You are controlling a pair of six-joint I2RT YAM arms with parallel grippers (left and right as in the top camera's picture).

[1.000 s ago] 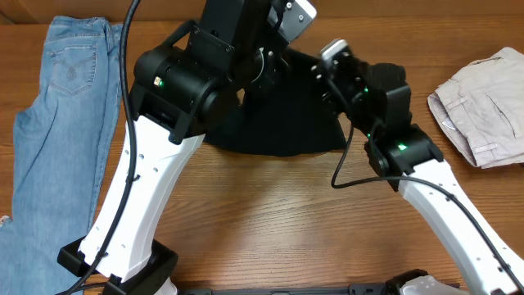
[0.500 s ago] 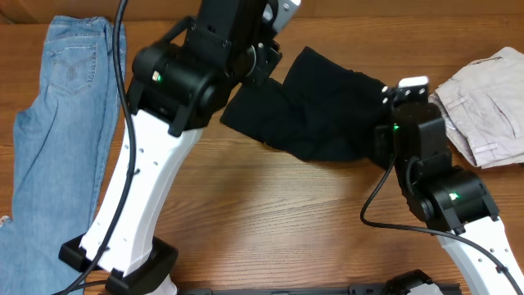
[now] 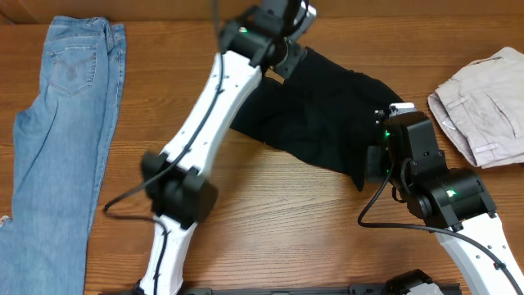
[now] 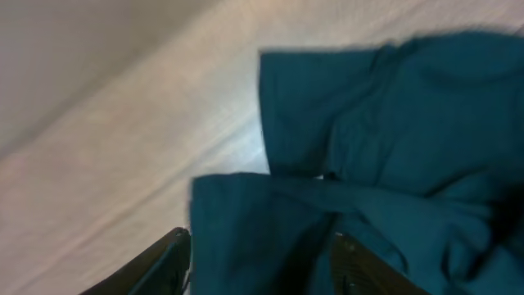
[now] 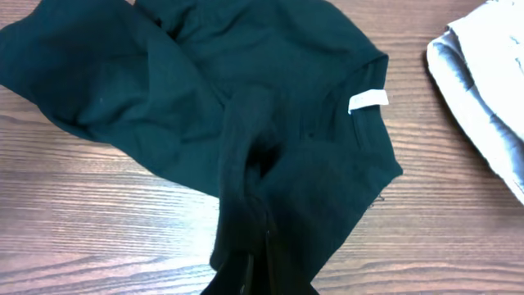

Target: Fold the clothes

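Observation:
The black garment [image 3: 319, 115] lies rumpled on the wooden table at the far centre. It also shows in the right wrist view [image 5: 164, 82], with its small white tag [image 5: 368, 100] at the right. My right gripper [image 3: 366, 168] is shut on a bunched fold at its near right edge [image 5: 258, 262]. My left gripper [image 3: 288, 51] is at the garment's far left corner. In the blurred left wrist view its fingers [image 4: 262, 262] stand apart, with fabric [image 4: 393, 123] lying between them.
Light blue jeans [image 3: 57, 123] lie lengthwise along the left side. A pale beige folded garment [image 3: 483, 106] sits at the far right and shows in the right wrist view [image 5: 483, 74]. The left arm stretches across the table's middle.
The right gripper pulled the black garment out to the right and drew back toward the front. The left arm stretched out and dropped toward the far edge.

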